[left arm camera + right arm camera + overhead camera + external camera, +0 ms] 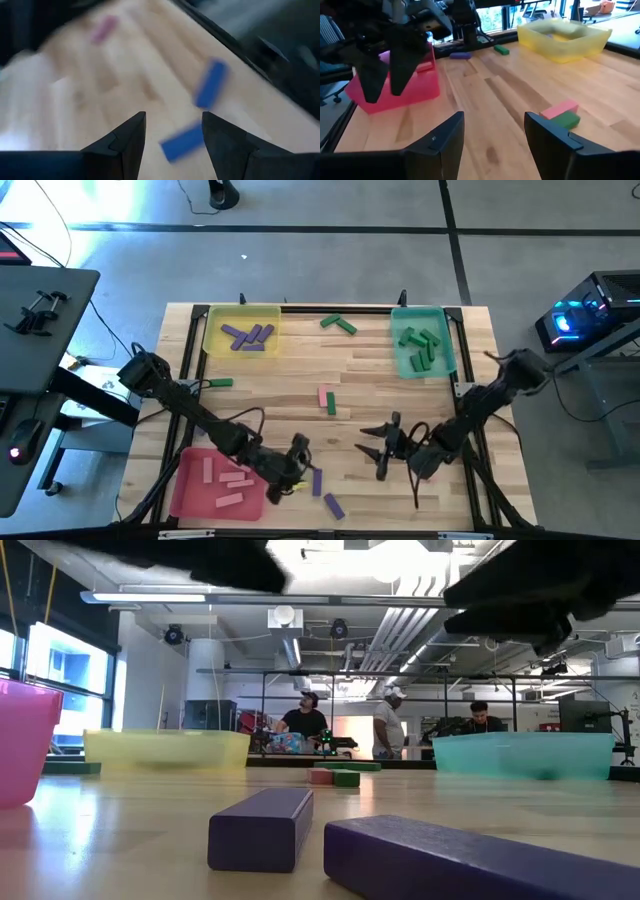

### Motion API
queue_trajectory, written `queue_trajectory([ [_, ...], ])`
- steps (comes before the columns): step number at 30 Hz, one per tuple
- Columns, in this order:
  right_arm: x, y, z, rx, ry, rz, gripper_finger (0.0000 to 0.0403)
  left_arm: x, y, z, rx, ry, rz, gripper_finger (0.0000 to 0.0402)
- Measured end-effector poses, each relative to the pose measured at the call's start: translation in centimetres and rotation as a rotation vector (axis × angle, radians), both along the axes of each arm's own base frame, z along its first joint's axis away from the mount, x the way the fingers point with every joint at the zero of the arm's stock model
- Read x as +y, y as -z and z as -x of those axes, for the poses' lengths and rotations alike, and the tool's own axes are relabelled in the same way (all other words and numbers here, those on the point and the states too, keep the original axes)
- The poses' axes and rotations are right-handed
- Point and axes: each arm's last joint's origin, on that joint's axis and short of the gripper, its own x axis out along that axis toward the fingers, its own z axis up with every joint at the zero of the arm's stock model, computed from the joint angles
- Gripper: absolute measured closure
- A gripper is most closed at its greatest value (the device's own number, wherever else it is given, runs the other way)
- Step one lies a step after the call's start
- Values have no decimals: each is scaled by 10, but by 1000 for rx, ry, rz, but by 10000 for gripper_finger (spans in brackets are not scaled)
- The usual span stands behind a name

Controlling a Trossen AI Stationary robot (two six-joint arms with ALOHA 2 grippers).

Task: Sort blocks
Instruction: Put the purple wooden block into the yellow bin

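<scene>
Your left gripper (292, 463) hangs spread, lower centre, beside two purple blocks (325, 492); right gripper (385, 448) spread, empty, over bare bench (300, 370).

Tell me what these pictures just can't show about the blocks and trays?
- Low view: the pink tray is cut off by the left edge, and its wall hides what lies inside.
- Left wrist view: motion blur smears the two purple blocks beyond the open left gripper.
- High view: the green blocks in the teal tray are too small to count.
</scene>
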Motion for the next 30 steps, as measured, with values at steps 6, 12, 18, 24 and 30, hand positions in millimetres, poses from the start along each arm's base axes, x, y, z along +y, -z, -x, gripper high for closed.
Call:
queue_trajectory([
  [6, 8, 10, -1, -12, -16, -12, 211, -2, 7, 7, 65, 288, -126, 218],
  [12, 7, 8, -2, -32, -1, -22, 211, -7, 12, -6, -3, 341, -36, 218],
  [18, 7, 8, -2, -40, 18, -21, 211, -1, 39, -25, -8, 338, 23, 218],
  [24, 5, 8, -4, -42, 31, -13, 211, 11, 25, -68, -77, 242, 84, 218],
  [30, 3, 8, -5, -41, 33, -20, 211, 20, 4, -89, -45, 211, 57, 218],
])
